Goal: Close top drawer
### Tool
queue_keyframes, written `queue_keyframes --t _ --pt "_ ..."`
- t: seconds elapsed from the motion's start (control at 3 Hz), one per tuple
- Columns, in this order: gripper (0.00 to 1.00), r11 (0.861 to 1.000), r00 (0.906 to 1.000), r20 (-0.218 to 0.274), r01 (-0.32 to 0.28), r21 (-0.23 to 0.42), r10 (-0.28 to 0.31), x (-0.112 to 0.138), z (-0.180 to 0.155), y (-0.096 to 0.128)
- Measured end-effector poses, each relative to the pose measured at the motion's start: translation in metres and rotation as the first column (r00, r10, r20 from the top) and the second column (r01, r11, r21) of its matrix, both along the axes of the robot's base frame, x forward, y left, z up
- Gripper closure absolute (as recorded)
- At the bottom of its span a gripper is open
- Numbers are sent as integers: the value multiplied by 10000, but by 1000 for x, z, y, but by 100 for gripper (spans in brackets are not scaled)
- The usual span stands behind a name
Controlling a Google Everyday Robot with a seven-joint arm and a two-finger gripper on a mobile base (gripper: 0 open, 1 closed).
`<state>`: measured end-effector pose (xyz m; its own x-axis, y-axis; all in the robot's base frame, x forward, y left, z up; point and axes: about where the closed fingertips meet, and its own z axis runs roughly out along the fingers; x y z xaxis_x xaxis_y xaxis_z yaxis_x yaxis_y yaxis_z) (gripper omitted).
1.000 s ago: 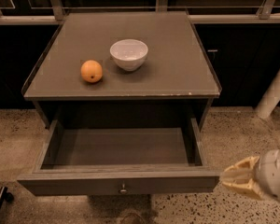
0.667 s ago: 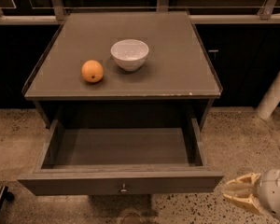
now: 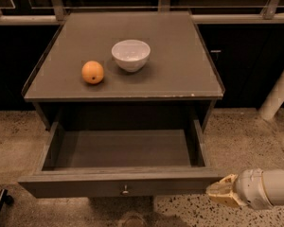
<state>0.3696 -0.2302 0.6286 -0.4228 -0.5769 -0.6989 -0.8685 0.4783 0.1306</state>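
From my seat the worktop (image 3: 180,74) reads as a flat grey square with a low rim. Towards its left edge, a little nearer the front than the back, sits an orange (image 3: 93,72). Just to its right, close to the middle, stands a white bowl (image 3: 130,55), upright and apart from the fruit. Both rest clear of the front edge, so I judge that pushing below will not disturb them unless I jolt the whole cabinet.

Under the front edge the top drawer (image 3: 85,186) is pulled far out towards me. Its tray is bare inside, as far as I can see. Its front panel runs nearly the full width of the worktop, with a small round knob (image 3: 125,190) at its centre. It is wide open, so the closing is not yet begun.

Below the front right corner of the worktop I have the gripper (image 3: 221,191), its pale tip pointing left at the right end of the drawer front. It is just beside the panel, and I cannot tell whether it touches. Its fingers are shut. It has hold of nothing.

I judge it sits there to push the panel flat rather than to grasp the knob. Pushing from one end may skew the drawer, so I would slide towards the centre first.
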Motion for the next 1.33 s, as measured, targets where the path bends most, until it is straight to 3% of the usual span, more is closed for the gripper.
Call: queue_keyframes --t 0.33,0.67,1.0,1.33 --pt "100 10000 10000 -29 -26 33 26 1 -3 1" --pt "100 9999 9999 109 -108 7 108 25 -14 6" --pt "100 9999 9999 109 -108 7 108 25 -14 6" --pt "100 9989 9987 507 14 -473 10 71 -22 8"
